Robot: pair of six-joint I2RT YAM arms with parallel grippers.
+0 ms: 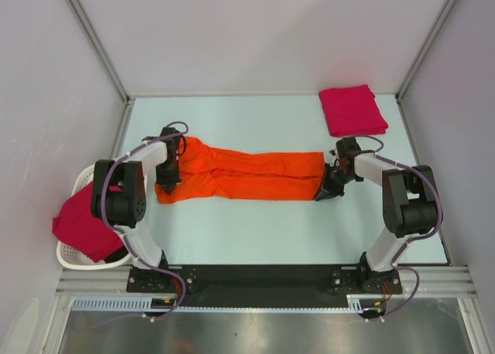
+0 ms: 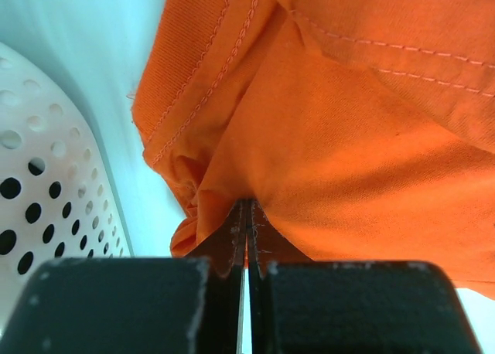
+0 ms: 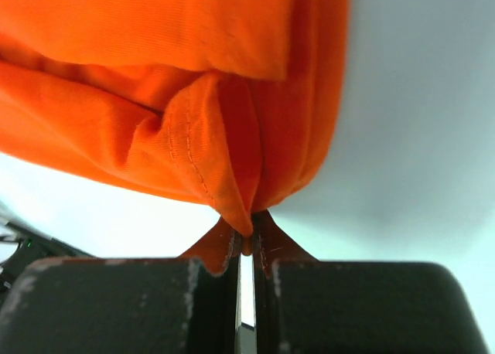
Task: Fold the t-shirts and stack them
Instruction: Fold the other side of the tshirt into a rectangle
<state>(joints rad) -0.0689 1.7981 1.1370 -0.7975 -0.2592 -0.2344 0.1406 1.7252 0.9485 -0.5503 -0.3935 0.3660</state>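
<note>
A bright orange t-shirt (image 1: 240, 176) is pulled into a long band across the middle of the table. At its left end my left gripper (image 1: 167, 182) is shut on a bunch of the cloth. In the left wrist view, the orange t-shirt (image 2: 348, 137) gathers into the closed left gripper (image 2: 247, 209). My right gripper (image 1: 328, 187) is shut on the right end. In the right wrist view, folds of the orange t-shirt (image 3: 155, 60) run down into the closed right gripper (image 3: 249, 238). A folded crimson-pink t-shirt (image 1: 352, 110) lies at the back right.
A white slatted basket (image 1: 71, 255) stands off the table's left edge. A crimson-pink t-shirt (image 1: 81, 222) hangs over the basket's rim. The basket's perforated wall (image 2: 39, 199) is close beside my left gripper. Metal frame posts rise at the back corners.
</note>
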